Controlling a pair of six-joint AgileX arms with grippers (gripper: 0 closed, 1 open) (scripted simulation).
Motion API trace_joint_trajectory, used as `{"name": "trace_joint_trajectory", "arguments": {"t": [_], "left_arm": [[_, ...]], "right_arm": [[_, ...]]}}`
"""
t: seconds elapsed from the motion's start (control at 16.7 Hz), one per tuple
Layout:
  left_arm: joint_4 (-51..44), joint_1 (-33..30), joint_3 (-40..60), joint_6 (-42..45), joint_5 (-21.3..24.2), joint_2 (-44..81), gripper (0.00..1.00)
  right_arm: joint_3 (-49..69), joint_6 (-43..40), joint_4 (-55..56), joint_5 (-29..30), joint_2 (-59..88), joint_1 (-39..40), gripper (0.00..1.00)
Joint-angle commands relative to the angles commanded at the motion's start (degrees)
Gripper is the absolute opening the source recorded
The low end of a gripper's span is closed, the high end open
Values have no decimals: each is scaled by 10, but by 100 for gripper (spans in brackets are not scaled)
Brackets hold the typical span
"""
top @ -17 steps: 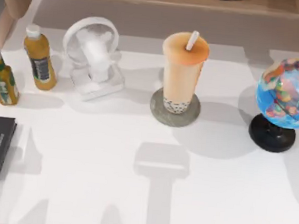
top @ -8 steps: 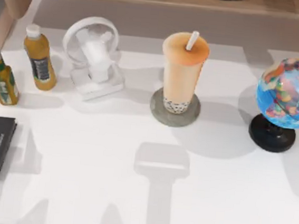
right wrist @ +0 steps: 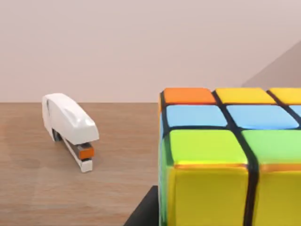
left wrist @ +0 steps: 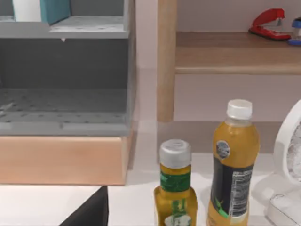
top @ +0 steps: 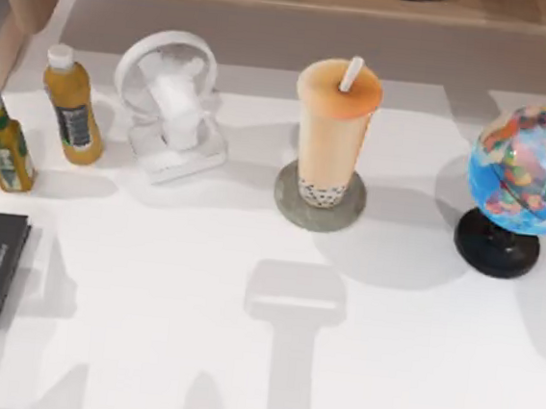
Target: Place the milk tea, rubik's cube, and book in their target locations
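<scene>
While the tall clear cup of peach-orange milk tea (top: 334, 133), dark pearls at its base and a white straw through its orange lid, stands upright on a round grey coaster (top: 292, 209) near the middle of the counter's (top: 239, 356) far edge, the work seems to be with the rubik's cube (right wrist: 225, 160). In the right wrist view this cube of glossy squares in a black grid, showing yellow, green, blue and orange, sits very close, on or just above a brown wooden shelf (right wrist: 47, 188). A smooth white stapler (right wrist: 70, 129) lies apart from it.

Whether the right gripper is clenched on the cube or has let go, I cannot tell. The left gripper's state I cannot tell either.

The light teal rectangular book (left wrist: 54, 9) stands in an upper compartment of a grey cabinet (left wrist: 66, 70) beyond the counter's left end.

I judge the task near its end, with the cube's placement in hand. If the cube is not yet released, the next move calls for settling it flat and backing away cleanly, since its hard, slick faces would slide at a nudge.
</scene>
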Motion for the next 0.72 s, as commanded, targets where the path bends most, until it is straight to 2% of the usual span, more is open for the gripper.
{"name": "trace_joint_trajectory", "arguments": {"t": [0.24,0.72], "left_arm": [[0,0,0,0,0,0,100],[0,0,0,0,0,0,100]], "right_arm": [[0,0,0,0,0,0,98],[0,0,0,0,0,0,100]]}}
